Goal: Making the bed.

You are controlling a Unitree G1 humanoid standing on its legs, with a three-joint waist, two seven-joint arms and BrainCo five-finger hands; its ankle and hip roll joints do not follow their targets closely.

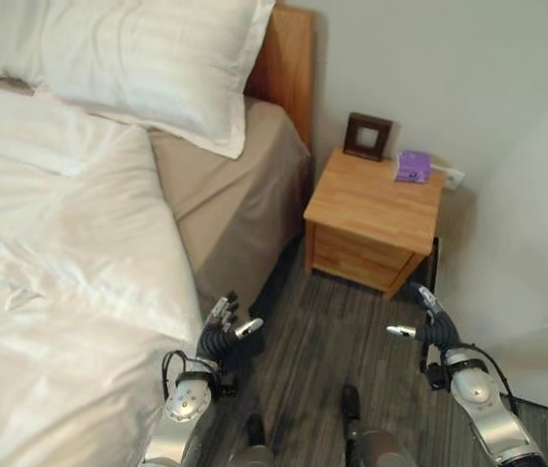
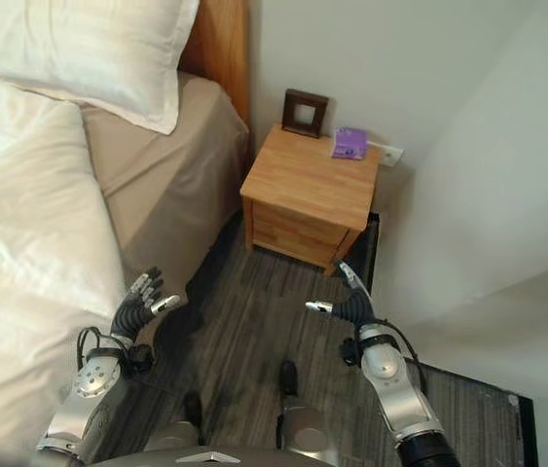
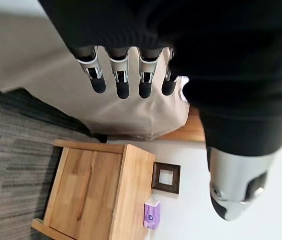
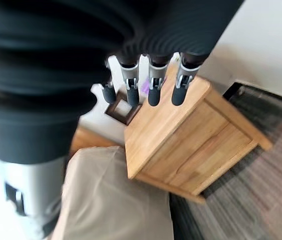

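Note:
A white duvet [image 1: 50, 292] lies rumpled over the left part of the bed, leaving the tan sheet [image 1: 225, 195] bare along the near side. A white pillow [image 1: 147, 58] rests at the wooden headboard [image 1: 288, 58]. My left hand [image 1: 221, 333] hovers beside the duvet's lower edge, fingers relaxed and holding nothing; its fingers [image 3: 123, 75] point at the tan sheet [image 3: 40, 75]. My right hand [image 1: 427, 323] hangs over the floor in front of the nightstand, open and holding nothing, fingers [image 4: 153, 82] straight.
A wooden nightstand [image 1: 376, 209] stands right of the bed with a dark picture frame [image 1: 367, 136] and a purple box [image 1: 413, 165] on top. Grey wood floor [image 1: 342, 341] lies between bed and nightstand. White walls close in at the right.

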